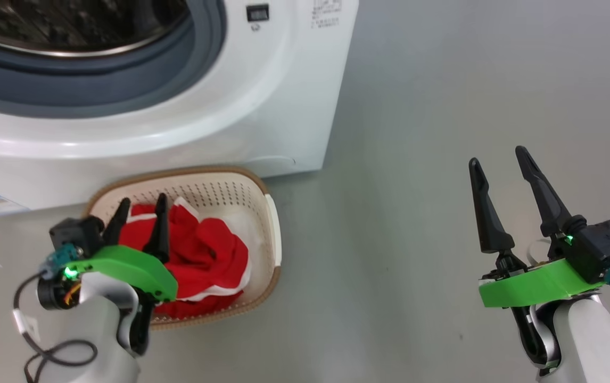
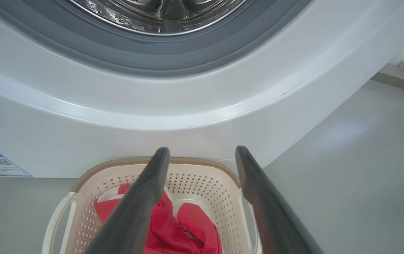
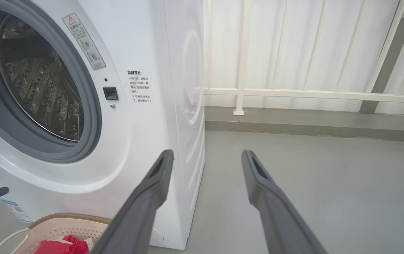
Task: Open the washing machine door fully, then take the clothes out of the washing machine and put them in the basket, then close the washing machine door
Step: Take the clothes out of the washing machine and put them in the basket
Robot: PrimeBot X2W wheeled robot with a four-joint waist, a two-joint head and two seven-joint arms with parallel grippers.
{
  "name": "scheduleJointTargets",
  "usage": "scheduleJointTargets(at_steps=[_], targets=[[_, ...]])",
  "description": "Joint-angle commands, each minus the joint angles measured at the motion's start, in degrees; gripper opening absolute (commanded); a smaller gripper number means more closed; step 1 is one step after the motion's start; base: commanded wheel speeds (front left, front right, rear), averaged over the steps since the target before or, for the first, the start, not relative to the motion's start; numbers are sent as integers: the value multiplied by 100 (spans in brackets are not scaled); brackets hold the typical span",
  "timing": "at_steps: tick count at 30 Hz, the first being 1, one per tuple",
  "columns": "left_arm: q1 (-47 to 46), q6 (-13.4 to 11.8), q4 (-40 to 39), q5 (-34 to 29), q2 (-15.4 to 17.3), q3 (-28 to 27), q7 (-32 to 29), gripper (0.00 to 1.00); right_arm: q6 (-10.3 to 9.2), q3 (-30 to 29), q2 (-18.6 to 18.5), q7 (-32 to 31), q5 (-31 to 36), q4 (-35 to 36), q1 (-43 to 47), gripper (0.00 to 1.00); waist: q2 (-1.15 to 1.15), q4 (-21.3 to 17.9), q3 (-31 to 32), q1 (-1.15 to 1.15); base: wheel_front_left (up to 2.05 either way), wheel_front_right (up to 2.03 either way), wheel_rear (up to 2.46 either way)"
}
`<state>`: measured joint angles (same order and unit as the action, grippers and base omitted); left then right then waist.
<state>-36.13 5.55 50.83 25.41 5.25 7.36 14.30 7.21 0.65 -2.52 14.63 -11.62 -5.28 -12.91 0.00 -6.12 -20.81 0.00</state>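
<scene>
Loosely crumpled red-and-white clothes (image 1: 214, 244) lie in the basket (image 1: 204, 171) beneath the wide-spread left end effector (image 1: 143, 201).

One washing machine (image 1: 262, 106), one basket (image 1: 214, 194), one heap of red clothes (image 1: 214, 250), and two tools: left tool (image 1: 143, 198), right tool (image 1: 497, 155).

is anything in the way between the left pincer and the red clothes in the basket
Nothing visible does. The left pincer hangs open over the basket, and the clothes lie inside it right beneath the fingers, with no lid or other thing between them.
</scene>
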Motion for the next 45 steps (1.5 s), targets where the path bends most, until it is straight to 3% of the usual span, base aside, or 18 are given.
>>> scheduleJointTargets(at_steps=[1,13,18,29,45], targets=[[249,-56,-395,-128,127,-213,69,100,28,66,-36,37,108,67,93,100,0,185,417,0,0,0,0],[1367,-318,-2438,-694,43,-629,69,100,28,-15,-36,37,202,-164,312,100,0,245,1145,0,0,0,0],[1866,-316,-3079,-841,8,-732,69,100,28,-91,-36,37,278,-228,399,100,0,264,1452,0,0,0,0],[2758,-325,-3993,-1232,95,-636,70,100,28,-170,-36,37,330,-304,724,100,0,269,1935,0,0,0,0],[3623,-682,-4683,-1226,73,-771,32,100,28,-220,-36,37,269,-59,1144,100,0,182,2283,0,0,0,0]])
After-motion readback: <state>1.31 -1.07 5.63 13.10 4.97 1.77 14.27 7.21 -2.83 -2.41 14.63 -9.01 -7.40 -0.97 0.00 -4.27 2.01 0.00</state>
